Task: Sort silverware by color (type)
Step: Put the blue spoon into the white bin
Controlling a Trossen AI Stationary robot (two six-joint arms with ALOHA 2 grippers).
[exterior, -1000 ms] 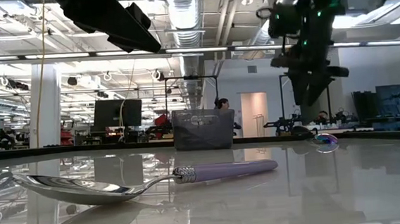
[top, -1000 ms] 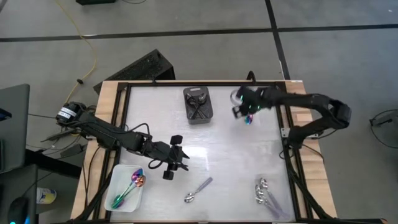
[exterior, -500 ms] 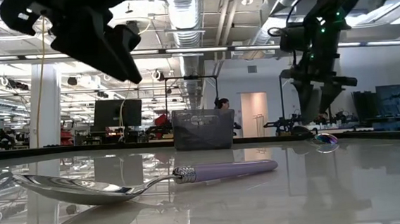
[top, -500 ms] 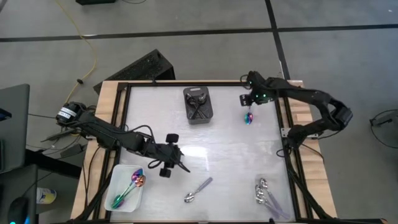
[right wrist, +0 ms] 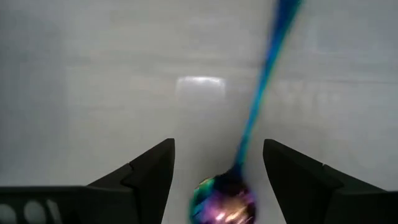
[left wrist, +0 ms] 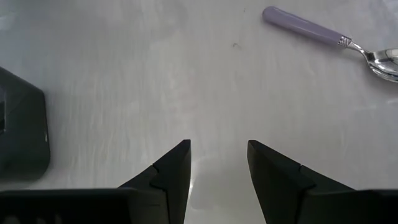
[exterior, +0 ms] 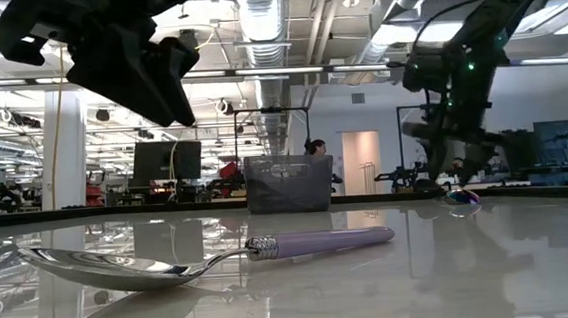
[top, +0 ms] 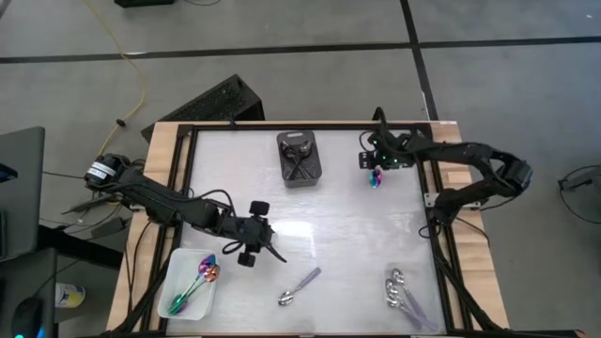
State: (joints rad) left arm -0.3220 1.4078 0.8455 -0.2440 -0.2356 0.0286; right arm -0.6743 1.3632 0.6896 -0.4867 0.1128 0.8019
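once let go, lay loose as a rainbow spoon at the table's far right, between the partly open right gripper jaws; left gripper hung half-open, empty, mid-table; needed regrasping toward the tray.

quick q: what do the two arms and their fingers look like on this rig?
Both arms are dark, slim and jointed, with black cabling along the links. The left gripper and right gripper each carry two black wedge-shaped fingers with angular, tapered tips. A small green light glows on the right arm's wrist.
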